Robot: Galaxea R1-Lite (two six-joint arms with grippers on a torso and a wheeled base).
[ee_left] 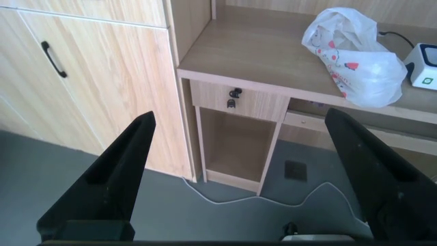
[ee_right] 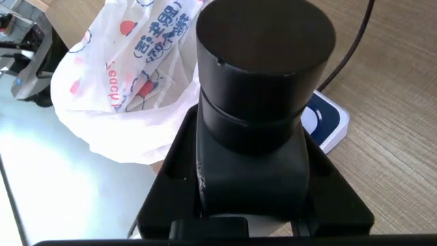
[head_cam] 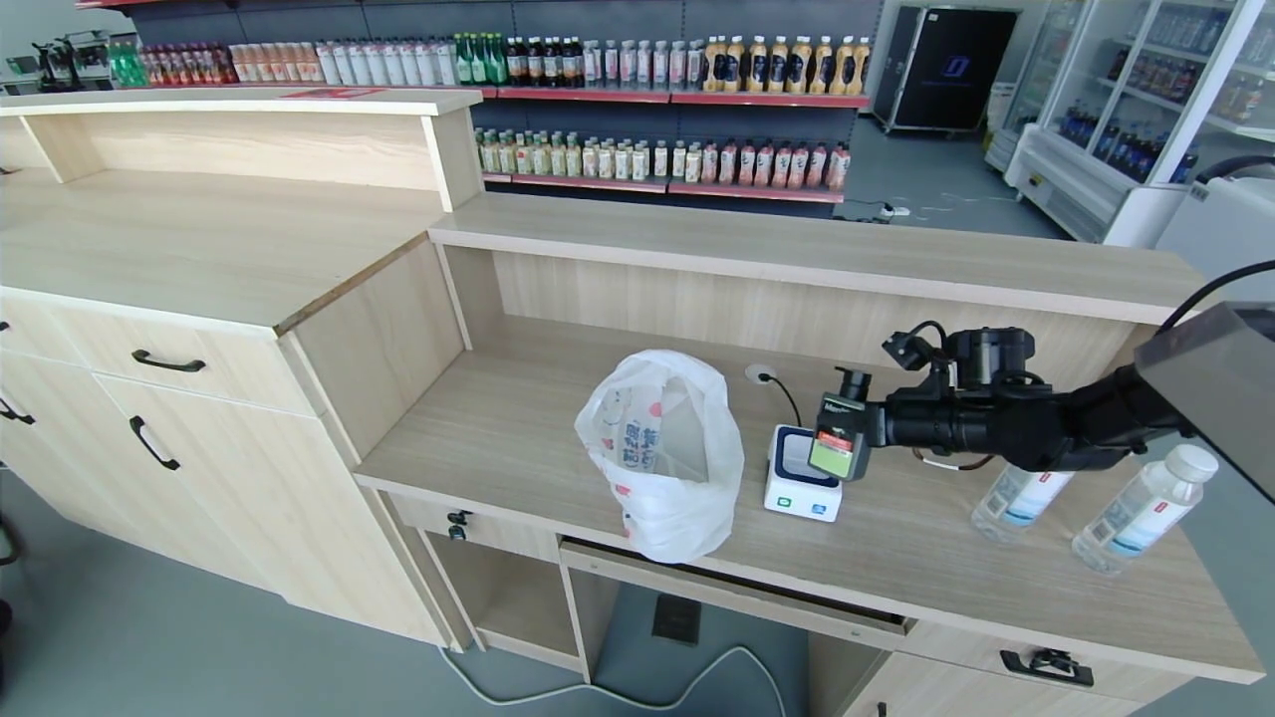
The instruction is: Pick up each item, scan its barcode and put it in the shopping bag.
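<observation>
A shop with drink shelves [head_cam: 598, 60] and a glass-door fridge [head_cam: 1126, 100] lies behind a pale wooden table [head_cam: 558, 418].

From the head view, the white shopping bag [head_cam: 662, 453] stands open on the table, with the white scanner [head_cam: 800, 483] just beside it. The right gripper [head_cam: 859, 426] holds a small black-capped container [head_cam: 835, 450] above the table, close over the scanner, its fingers clamped on it. Two water bottles [head_cam: 1021, 495] [head_cam: 1146, 508] stand on the table near that arm.

In the left wrist view, the left gripper [ee_left: 240, 119] hangs over the floor in front of the table, its fingers [ee_left: 116, 178] spread wide apart and holding nothing. The bag [ee_left: 355, 55] and scanner [ee_left: 425, 65] sit beyond it.

In the right wrist view, the container [ee_right: 263, 61] is seen from its cap end, with the bag [ee_right: 130, 75] and scanner [ee_right: 326, 123] beneath and beside it.
</observation>
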